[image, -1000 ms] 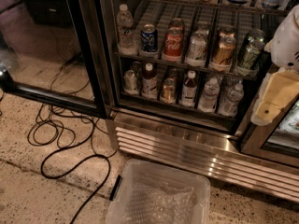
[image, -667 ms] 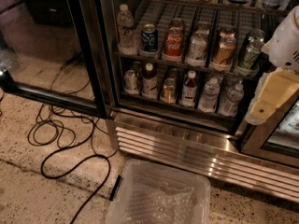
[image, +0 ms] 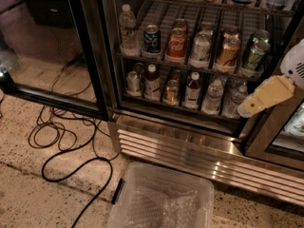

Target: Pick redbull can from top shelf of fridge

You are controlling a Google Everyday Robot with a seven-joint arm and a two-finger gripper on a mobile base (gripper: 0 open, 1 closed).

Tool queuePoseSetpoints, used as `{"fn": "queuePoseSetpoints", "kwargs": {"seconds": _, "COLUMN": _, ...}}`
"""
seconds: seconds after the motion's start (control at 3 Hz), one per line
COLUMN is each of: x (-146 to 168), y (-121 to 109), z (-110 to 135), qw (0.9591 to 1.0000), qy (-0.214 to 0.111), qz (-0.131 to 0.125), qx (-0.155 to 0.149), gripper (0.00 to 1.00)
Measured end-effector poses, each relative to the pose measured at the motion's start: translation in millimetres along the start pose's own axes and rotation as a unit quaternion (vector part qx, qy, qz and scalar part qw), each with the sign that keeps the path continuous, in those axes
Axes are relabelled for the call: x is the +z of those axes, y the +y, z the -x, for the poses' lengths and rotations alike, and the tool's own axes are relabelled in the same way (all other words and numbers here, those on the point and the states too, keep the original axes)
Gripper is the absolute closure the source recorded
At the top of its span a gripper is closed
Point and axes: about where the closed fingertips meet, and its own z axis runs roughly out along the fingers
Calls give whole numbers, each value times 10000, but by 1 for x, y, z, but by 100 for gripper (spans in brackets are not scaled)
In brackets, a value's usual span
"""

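your gripper (image: pixel 246 109) hangs at the fridge's (image: pixel 190 148) right edge, beside the lower racks (image: pixel 183 64); open or closed, you cannot tell. it sits low and outside, likely because the reach hasn't begun. the top shelf (image: pixel 199 2) is cropped, so the redbull can cannot be singled out there.

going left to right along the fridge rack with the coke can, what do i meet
water bottle → blue pepsi can → red coke can → silver can → gold can → green can; end effector at far right, lower down
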Motion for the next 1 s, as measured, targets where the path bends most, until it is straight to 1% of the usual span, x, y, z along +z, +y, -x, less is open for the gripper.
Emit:
{"fn": "queuePoseSetpoints", "kwargs": {"seconds": 0.33, "x": 8, "y": -21, "z": 9, "qw": 9960, "qy": -45, "qz": -133, "qx": 879, "gripper": 0}}
{"fn": "queuePoseSetpoints", "kwargs": {"seconds": 0.67, "x": 7, "y": -20, "z": 9, "qw": 9923, "qy": -44, "qz": -123, "qx": 1233, "gripper": 0}}
{"fn": "queuePoseSetpoints", "kwargs": {"seconds": 1.0, "x": 11, "y": -19, "z": 23, "qw": 9879, "qy": -398, "qz": -230, "qx": 1481, "gripper": 0}}
